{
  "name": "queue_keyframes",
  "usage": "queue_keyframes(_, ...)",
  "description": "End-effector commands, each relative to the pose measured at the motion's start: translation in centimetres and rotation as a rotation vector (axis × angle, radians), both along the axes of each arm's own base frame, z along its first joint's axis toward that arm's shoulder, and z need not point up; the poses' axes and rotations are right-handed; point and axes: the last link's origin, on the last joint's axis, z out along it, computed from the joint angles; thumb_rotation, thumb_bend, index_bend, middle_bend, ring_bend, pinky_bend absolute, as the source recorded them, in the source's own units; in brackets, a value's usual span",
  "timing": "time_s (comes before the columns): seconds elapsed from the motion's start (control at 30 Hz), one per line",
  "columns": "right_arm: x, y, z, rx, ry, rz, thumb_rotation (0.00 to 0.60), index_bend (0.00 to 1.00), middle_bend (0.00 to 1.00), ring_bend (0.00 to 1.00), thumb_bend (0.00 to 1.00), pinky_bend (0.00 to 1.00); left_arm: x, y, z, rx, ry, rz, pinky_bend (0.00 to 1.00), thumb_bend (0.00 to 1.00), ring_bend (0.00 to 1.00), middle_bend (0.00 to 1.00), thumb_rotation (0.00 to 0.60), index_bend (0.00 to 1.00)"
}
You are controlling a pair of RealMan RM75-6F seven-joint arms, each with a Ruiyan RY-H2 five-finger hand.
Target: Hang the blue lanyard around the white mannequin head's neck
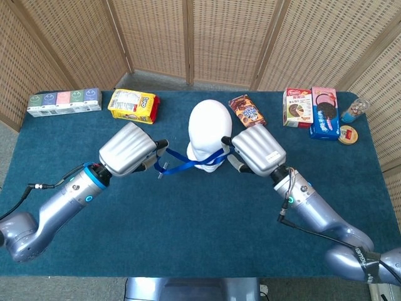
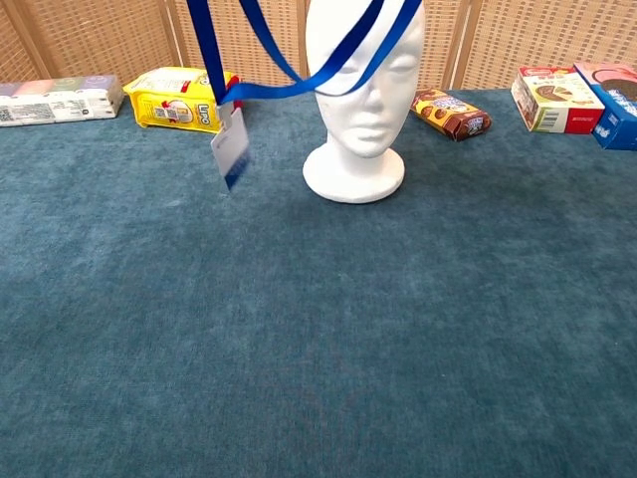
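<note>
While both hands hang above the blue desk [image 1: 188,219], the white mannequin head [image 1: 210,128] stands between them, just ahead of their fingertips. Left hand [image 1: 128,150] pinches one end of the blue lanyard [image 1: 188,164] with its fingers drawn together on the strap; right hand [image 1: 257,150] grips the other end in the same closed way. Between the two hands the lanyard is stretched in front of the mannequin's face, its loops crossing the forehead and cheeks in the chest view, not yet around the neck. Below and just inside the left hand, the white-and-blue badge [image 2: 229,147] dangles from the strap, clear of the desk.
</note>
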Motion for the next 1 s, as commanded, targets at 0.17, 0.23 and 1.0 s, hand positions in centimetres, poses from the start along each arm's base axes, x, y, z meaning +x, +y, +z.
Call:
queue_keyframes(0.17,0.9,-0.9,0.7,-0.019,-0.024,0.005,0.600,0.79,1.00,1.00,0.56,1.00,0.6,0.8,0.8,0.023,-0.038,0.007,1.00,0.45,1.00,1.00,0.600,0.69)
queue_keyframes(0.23,1.2,-1.2,0.9,-0.025,-0.028,0.008,0.600,0.79,1.00,1.00,0.56,1.00,0.8,1.0,1.0,0.030,-0.052,0.010,1.00,0.45,1.00,1.00,0.600,0.69)
queue_keyframes(1.0,4.5,-4.2,1.4,-0.050,-0.027,0.044,0.600,0.80,1.00,1.00,0.56,1.00,2.3,3.4,2.9,0.098,-0.070,0.044,1.00,0.46,1.00,1.00,0.600,0.69)
